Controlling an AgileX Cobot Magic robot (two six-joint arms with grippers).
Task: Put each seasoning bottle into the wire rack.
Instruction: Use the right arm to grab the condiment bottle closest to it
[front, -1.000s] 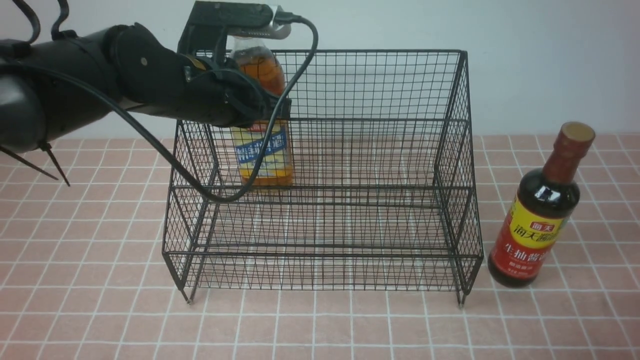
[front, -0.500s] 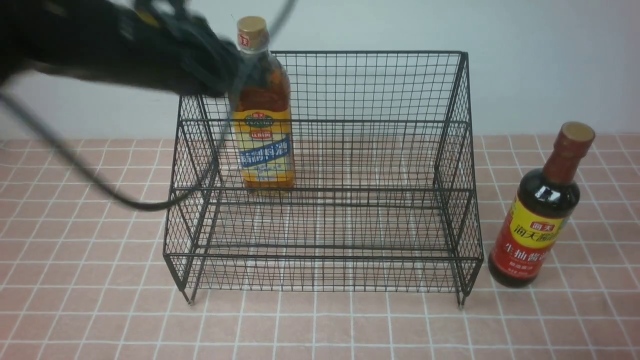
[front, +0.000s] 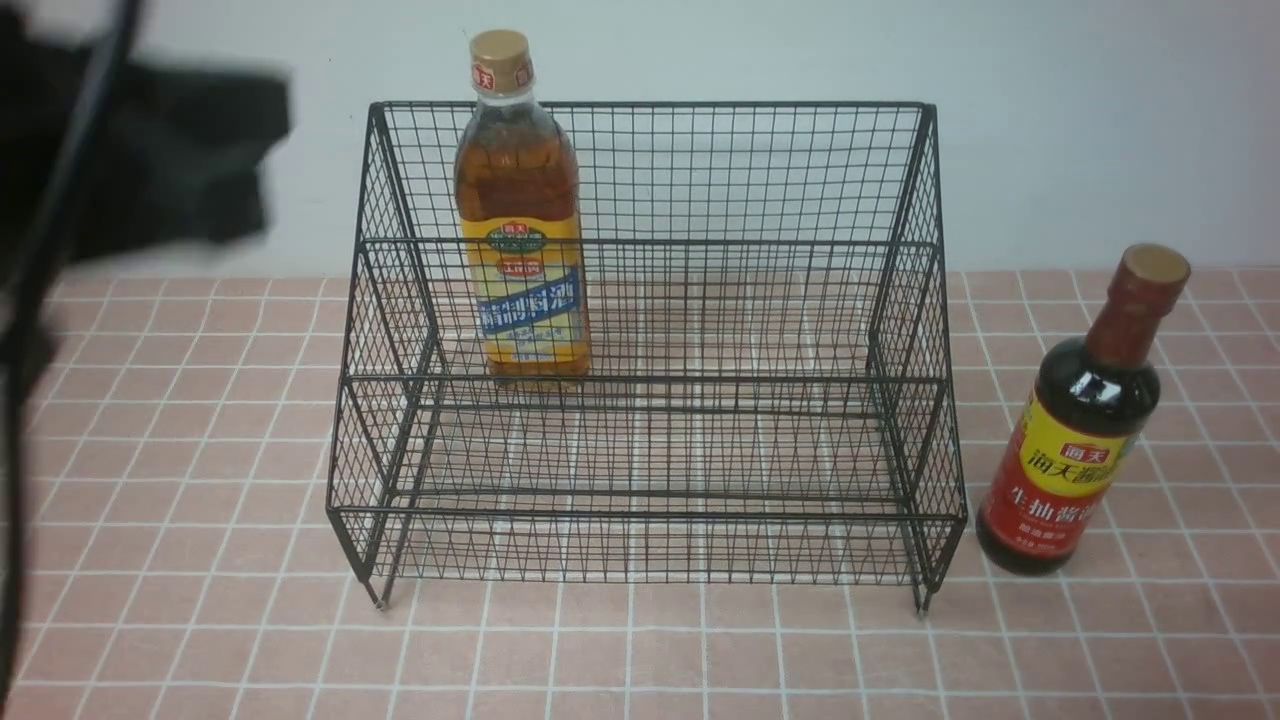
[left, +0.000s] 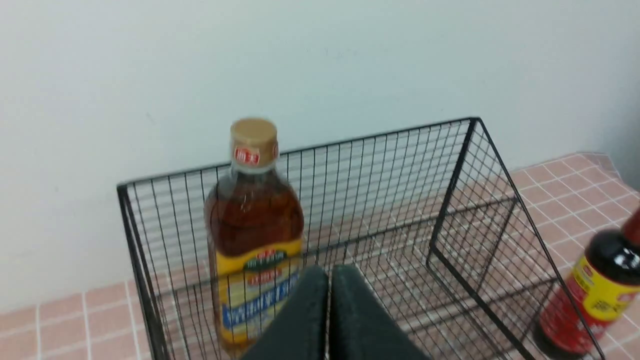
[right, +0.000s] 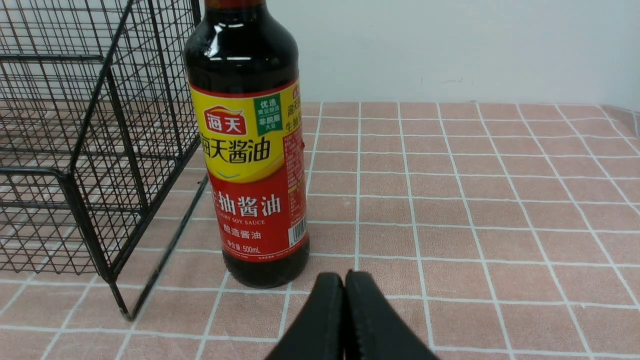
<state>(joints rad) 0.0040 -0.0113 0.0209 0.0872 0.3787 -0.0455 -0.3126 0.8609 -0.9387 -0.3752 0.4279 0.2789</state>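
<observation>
The amber seasoning bottle (front: 520, 210) with a gold cap stands upright on the upper tier of the black wire rack (front: 910, 300), at its left end; the left wrist view shows this amber bottle (left: 252, 225) too. The dark seasoning bottle (front: 1085, 420) stands on the tiles just right of the rack, outside it. My left arm (front: 150, 170) is a blur at the far left, clear of the rack. Its gripper (left: 329, 272) is shut and empty. My right gripper (right: 344, 279) is shut and empty, low over the tiles in front of the dark bottle (right: 250, 145).
The tiled table top (front: 640, 650) runs all round the rack, with a pale wall close behind it. A black cable (front: 30, 330) hangs down the far left of the front view. The rack's corner leg (right: 122, 305) stands beside the dark bottle.
My left gripper has let go of the amber bottle and drawn back fast to the left, out of the rack. The bottle stays standing on the upper tier. The dark bottle has not moved.
</observation>
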